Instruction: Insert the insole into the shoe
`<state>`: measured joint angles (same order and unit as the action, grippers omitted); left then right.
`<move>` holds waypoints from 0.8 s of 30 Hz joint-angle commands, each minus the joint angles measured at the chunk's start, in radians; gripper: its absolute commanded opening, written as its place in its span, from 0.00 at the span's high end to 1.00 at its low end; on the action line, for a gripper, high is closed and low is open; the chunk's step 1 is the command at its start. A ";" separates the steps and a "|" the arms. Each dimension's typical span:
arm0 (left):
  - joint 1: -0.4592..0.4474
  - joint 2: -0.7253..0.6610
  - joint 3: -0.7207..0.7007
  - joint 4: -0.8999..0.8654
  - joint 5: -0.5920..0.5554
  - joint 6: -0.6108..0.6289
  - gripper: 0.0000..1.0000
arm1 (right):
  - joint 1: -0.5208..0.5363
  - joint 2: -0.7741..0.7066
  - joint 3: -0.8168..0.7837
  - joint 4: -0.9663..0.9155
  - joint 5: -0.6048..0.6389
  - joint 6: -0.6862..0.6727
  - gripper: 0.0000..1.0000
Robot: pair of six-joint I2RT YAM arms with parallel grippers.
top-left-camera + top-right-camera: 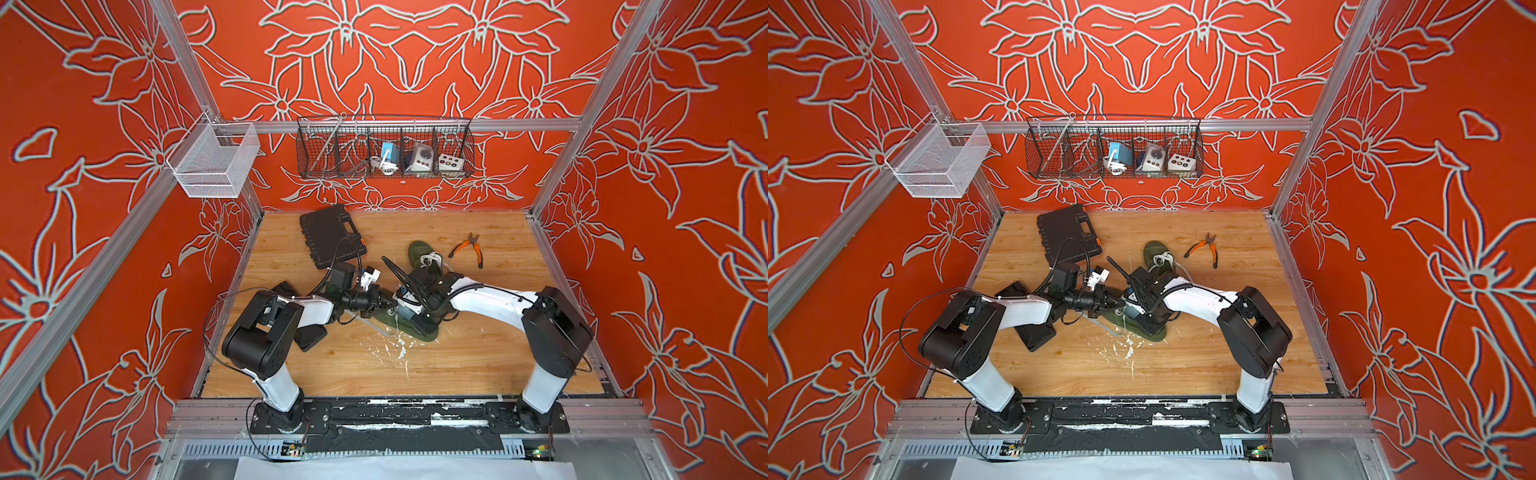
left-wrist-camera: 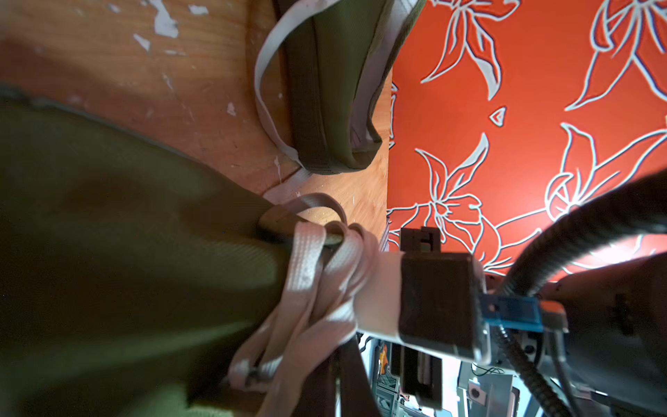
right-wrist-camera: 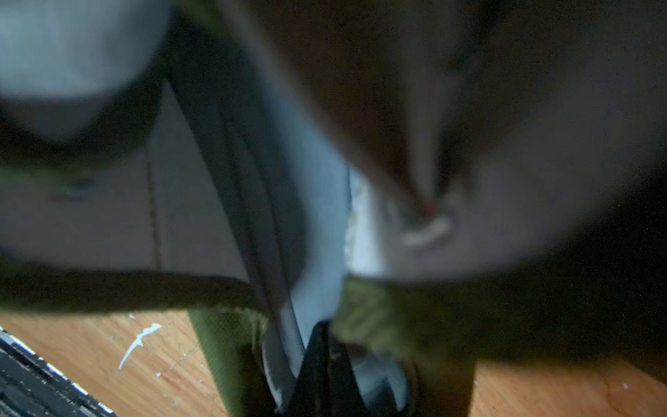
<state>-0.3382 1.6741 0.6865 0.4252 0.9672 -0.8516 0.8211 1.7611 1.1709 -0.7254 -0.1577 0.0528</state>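
An olive green shoe lies mid-table under both grippers, and it fills the lower left of the left wrist view. My left gripper reaches in from the left. It is shut, with the shoe's pale laces bunched over its fingertips. My right gripper points down into the shoe's opening, shut. Its black fingertips rest against the pale blue-grey insole, which sits inside the shoe between the green walls. Most of the insole is hidden in both top views.
A second green shoe lies just behind. Orange-handled pliers lie to its right, and a black tool case sits at the back left. Black pads lie under the left arm. A wire basket and a white mesh basket hang on the walls.
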 commanded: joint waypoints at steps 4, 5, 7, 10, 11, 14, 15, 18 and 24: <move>0.004 -0.023 0.014 0.003 0.023 0.014 1.00 | 0.014 -0.126 0.004 -0.042 0.037 0.056 0.94; 0.004 -0.022 0.014 0.003 0.022 0.014 1.00 | 0.014 -0.143 -0.010 -0.035 0.028 0.067 0.93; 0.005 -0.023 0.015 0.003 0.023 0.014 1.00 | 0.014 -0.159 -0.048 -0.004 0.007 0.086 0.91; 0.005 -0.024 0.019 -0.008 0.023 0.019 1.00 | 0.014 -0.135 -0.110 0.072 -0.002 0.094 0.89; 0.005 -0.025 0.021 -0.014 0.021 0.023 1.00 | 0.013 -0.112 -0.121 0.089 -0.001 0.089 0.89; 0.005 -0.026 0.022 -0.026 0.019 0.029 1.00 | 0.013 -0.046 -0.095 0.071 0.007 0.069 0.89; 0.006 -0.025 0.022 -0.030 0.018 0.032 1.00 | 0.015 -0.044 -0.090 0.065 0.009 0.066 0.90; 0.005 -0.024 0.021 -0.025 0.016 0.030 1.00 | 0.020 -0.080 -0.074 0.027 0.030 0.046 0.89; 0.005 -0.022 0.032 -0.032 0.016 0.031 1.00 | 0.024 -0.141 -0.102 0.061 -0.021 0.051 0.86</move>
<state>-0.3382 1.6726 0.6941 0.4030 0.9680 -0.8360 0.8371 1.6527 1.0847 -0.6842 -0.1535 0.1070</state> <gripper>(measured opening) 0.047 0.140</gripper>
